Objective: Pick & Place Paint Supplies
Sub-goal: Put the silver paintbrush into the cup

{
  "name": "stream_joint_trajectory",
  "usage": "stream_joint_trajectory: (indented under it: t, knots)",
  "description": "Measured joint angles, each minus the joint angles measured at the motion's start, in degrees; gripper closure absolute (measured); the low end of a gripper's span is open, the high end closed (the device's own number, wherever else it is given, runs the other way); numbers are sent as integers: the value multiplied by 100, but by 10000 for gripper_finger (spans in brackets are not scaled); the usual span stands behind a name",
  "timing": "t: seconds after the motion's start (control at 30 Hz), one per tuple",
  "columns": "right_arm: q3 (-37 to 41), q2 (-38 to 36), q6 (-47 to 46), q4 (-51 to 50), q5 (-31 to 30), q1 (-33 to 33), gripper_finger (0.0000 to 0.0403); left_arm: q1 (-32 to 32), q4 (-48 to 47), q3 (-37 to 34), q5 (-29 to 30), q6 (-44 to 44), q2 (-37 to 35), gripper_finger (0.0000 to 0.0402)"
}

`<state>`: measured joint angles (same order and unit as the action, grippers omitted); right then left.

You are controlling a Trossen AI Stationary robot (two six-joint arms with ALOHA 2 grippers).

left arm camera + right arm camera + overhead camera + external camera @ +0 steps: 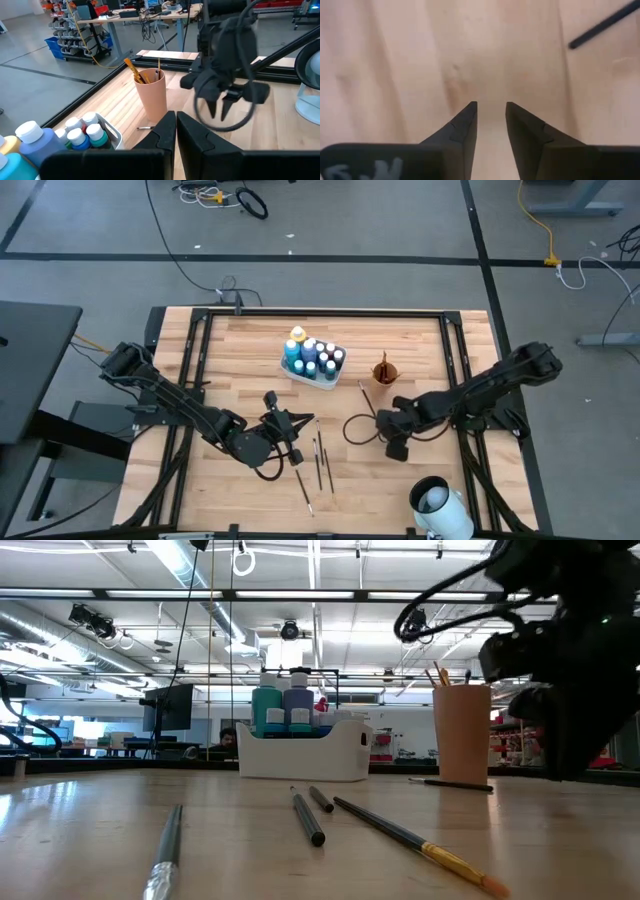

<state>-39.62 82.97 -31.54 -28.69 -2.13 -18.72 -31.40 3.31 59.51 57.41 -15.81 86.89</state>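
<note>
A: From above, the left gripper (272, 402) is hovering beside four brushes (320, 463) lying loose on the table (400, 480), its fingers closed on nothing. The bottles (313, 356) are sitting in the tray (300, 375), and the cup (385, 372) is standing just beside it.

B: And the right gripper (383, 420) is hanging near the table's middle, close to a stray brush (365, 392) by the cup.

A: The low view is showing what the overhead one is not: the brushes are thin and stiff, one with a yellow ferrule (445, 858). They are probably light and apt to roll, so mid-handle looks like the place to pinch.

B: The left wrist view is catching brushes already standing in the cup (152, 92), and that arm's fingers (165, 131) pressed together.

A: The right wrist view is looking straight down at bare wood. Its fingers (465, 125) are standing slightly apart, empty, with one dark handle (602, 26) off at the edge, possibly that stray brush.
</note>
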Motion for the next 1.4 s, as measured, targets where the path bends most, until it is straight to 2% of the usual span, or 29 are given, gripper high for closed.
stream_joint_trajectory:
  t: [0.13,0.2,0.37,0.43,0.5,0.7,0.9,1.1,1.27,1.4]
  knots:
    - [-96,-249,-258,119,-54,-269,307,0,0,0,0,17,0,379]
    - [-160,-341,-198,549,-328,-477,313,0,3,0,0,1,0,379]
    - [-180,-296,637,2151,-1754,-1133,327,0,3,0,0,-3,0,379]
    - [-179,-177,1012,2190,-2551,-1382,332,0,3,0,0,-2,0,379]
    - [-175,-55,1106,2016,-2928,-1497,337,0,3,0,0,-3,0,379]
    - [-166,266,833,1308,-2450,-1347,339,0,5,0,0,-53,0,379]
    - [-15,407,933,923,-2582,-1097,334,0,5,0,-2,-85,0,379]
    - [15,407,980,857,-2666,-843,293,0,7,0,0,-92,0,379]
    - [15,407,655,588,-2226,-594,250,0,5,0,0,-92,0,379]
    - [15,407,652,187,-2259,-394,235,0,5,0,0,-75,0,379]
